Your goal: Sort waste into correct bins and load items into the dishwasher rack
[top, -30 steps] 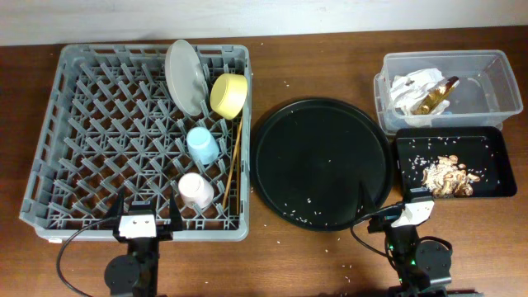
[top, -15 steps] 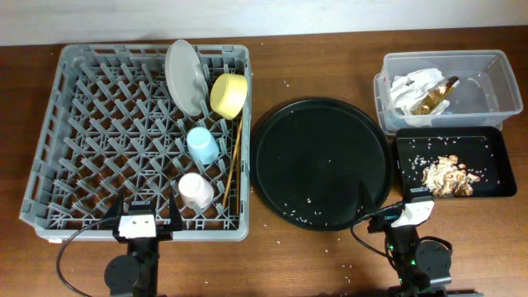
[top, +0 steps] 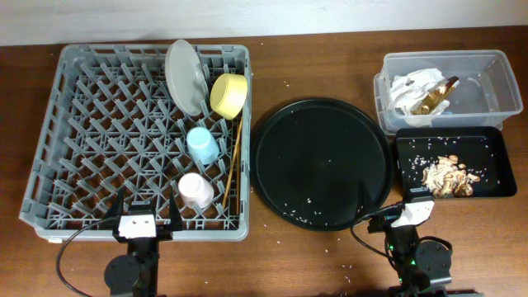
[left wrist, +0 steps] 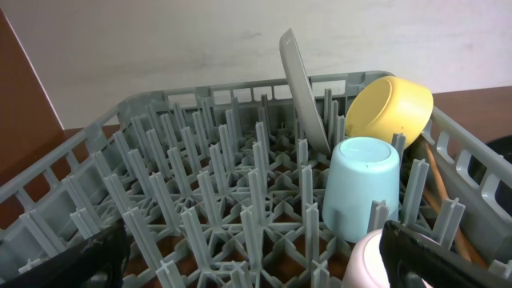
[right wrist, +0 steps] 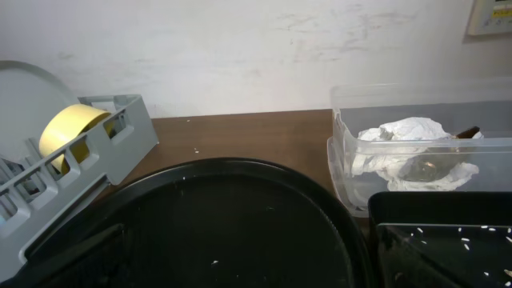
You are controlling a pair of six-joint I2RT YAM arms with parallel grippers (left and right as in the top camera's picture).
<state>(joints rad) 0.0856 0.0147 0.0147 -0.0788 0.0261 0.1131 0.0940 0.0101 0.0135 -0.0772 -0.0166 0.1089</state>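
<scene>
Both mostly black: left arm [top: 125, 271], right arm [top: 422, 260]. White boxy wrist module [top: 136, 223] on each. Thin black cable [top: 70, 246] looping off. Green lights [top: 391, 247] on right. Jaws matte black.

Big round black tray [top: 322, 157] sits flat on the brown wooden table [top: 313, 66], pretty much dead centre. White rice grains [top: 307, 216] are sprinkled over its near side, mostly toward the rim, and a few strays lie on the bare wood around it. Behind the table there's a scuffed whitish wall [right wrist: 240, 48] with a beige plate [right wrist: 490, 16] up in one corner.
</scene>
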